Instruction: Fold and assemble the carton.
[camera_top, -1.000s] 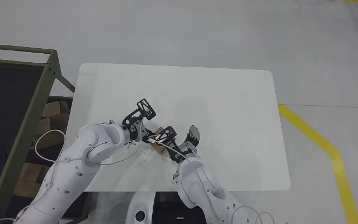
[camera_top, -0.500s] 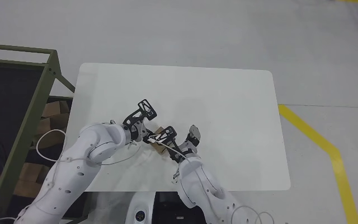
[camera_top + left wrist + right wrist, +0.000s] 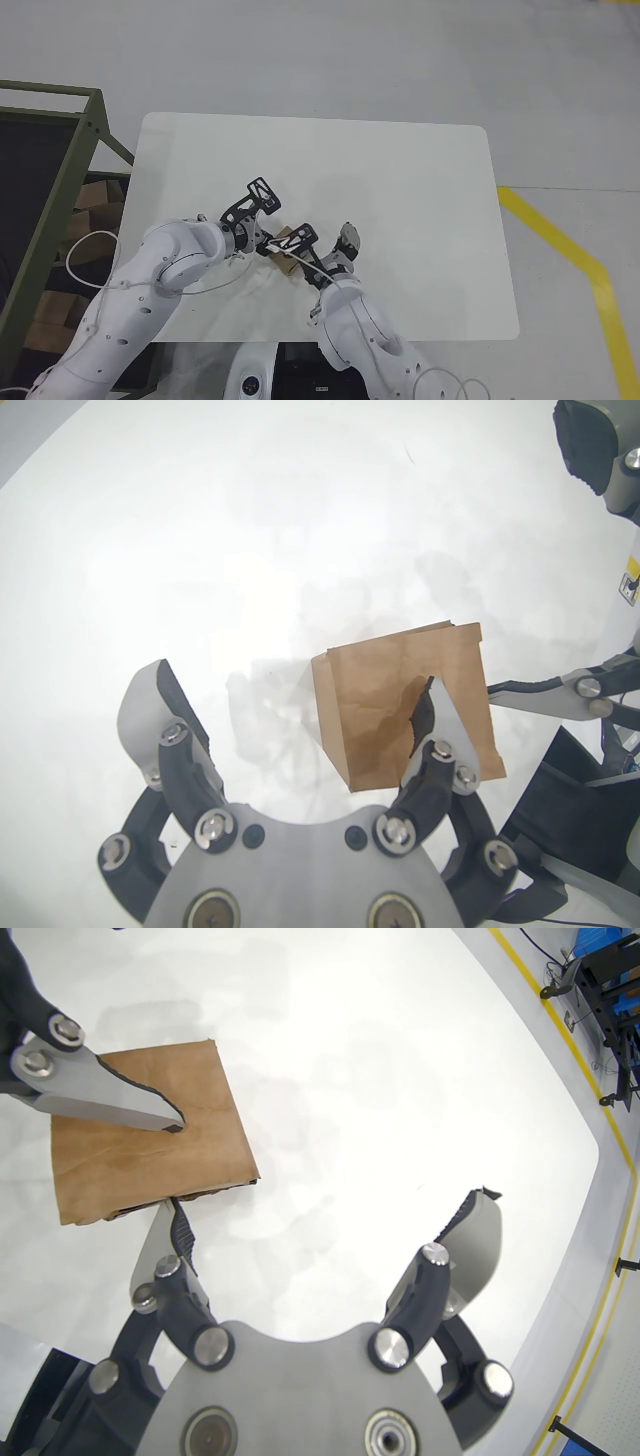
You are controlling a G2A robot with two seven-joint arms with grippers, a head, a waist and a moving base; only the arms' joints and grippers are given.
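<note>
White surface (image 3: 400, 170) carried the brown carton (image 3: 380, 710), standing up as a box, on the half nearer me, between my two arms. My left pincer (image 3: 295, 672) was spread wide, one fingertip pressed on the carton's top face, the other over bare surface. My right pincer (image 3: 327, 1195) was spread too, one fingertip touching the carton's layered edge. A green frame (image 3: 60, 160) with cardboard boxes (image 3: 95, 195) stood off the surface's left side, and a yellow floor line (image 3: 570, 250) ran on the right.
</note>
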